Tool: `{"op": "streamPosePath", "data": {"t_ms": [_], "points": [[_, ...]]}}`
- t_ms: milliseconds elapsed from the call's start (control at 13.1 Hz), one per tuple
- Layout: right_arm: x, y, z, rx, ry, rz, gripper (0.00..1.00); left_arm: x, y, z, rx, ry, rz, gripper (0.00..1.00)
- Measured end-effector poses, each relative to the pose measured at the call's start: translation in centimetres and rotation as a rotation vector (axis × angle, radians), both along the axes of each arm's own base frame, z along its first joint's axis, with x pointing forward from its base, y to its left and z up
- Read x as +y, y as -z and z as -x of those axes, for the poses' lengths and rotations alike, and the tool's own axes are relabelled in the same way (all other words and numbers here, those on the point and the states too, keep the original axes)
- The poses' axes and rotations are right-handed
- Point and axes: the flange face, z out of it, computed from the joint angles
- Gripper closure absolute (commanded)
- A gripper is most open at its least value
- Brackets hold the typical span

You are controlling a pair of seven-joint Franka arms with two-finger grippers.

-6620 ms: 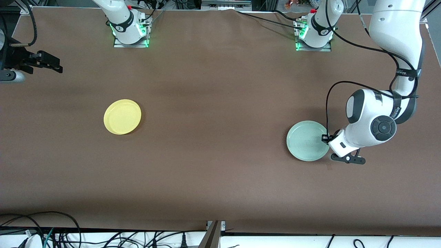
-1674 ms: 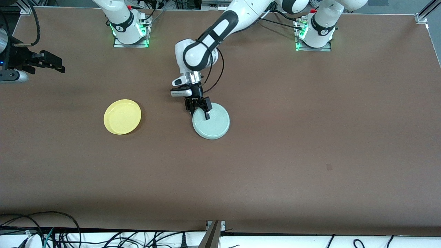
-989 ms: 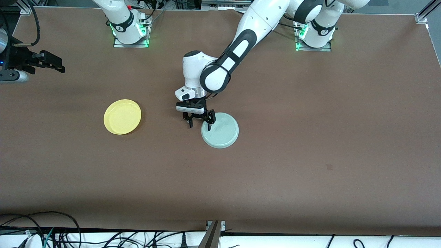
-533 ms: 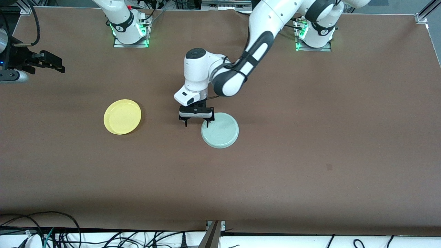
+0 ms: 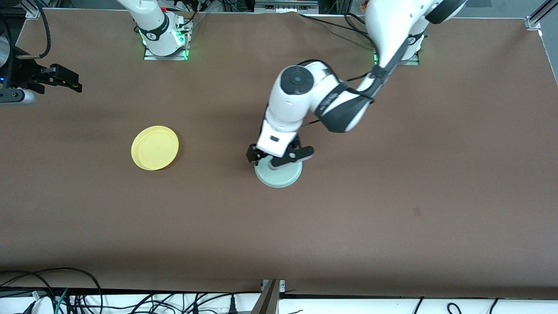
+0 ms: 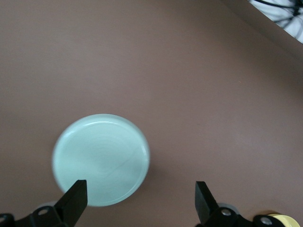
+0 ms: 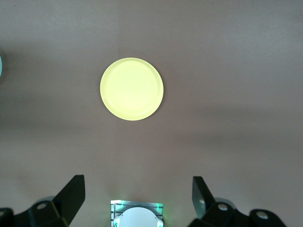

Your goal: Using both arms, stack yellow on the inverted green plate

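Since the earlier pictures, the round pale mint-green plastic plate [image 5: 279,176] is lying upside down in the middle of the brown table [image 5: 392,244], no longer at the left arm's end, and the left gripper [image 5: 279,158] is lifting away from it. This gripper is now well above the plate with its fingers spread wide and nothing between them. By my judgement this means that the turning-over step is done and the stacking step is coming next.

The right gripper [image 5: 65,83] is waiting in the air at the right arm's end of the table, also wide open and empty. The round bright yellow plastic plate [image 5: 154,147] is resting right side up on the table, well apart from both grippers, toward the right arm's end from the green plate.

Only the left wrist view is showing the green plate's [image 6: 101,160] flat underside with faint rings, below the open fingers [image 6: 75,198]; in the front view the wrist is covering part of it. The right wrist view and the front view are showing the yellow plate [image 7: 131,89] whole, with its low rim up.
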Motion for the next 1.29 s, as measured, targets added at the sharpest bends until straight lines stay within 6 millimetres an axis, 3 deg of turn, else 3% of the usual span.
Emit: {"op": "streamPosePath", "data": {"t_ms": [304,761,1141,1293], "points": [[0.0,0.0,0.0,0.000,0.000,0.000,0.00,8.5,-6.6,-1.5,0.102,0.017,-0.100,0.00],[0.0,0.0,0.0,0.000,0.000,0.000,0.00,20.0,-14.0,-1.4,0.184,0.234,-0.221,0.00],[0.0,0.0,0.0,0.000,0.000,0.000,0.00,34.7,-18.6,-2.6,0.202,0.475,-0.205,0.00],[0.0,0.0,0.0,0.000,0.000,0.000,0.00,37.9,-20.0,-2.2,0.198,0.520,-0.208,0.00]]}}
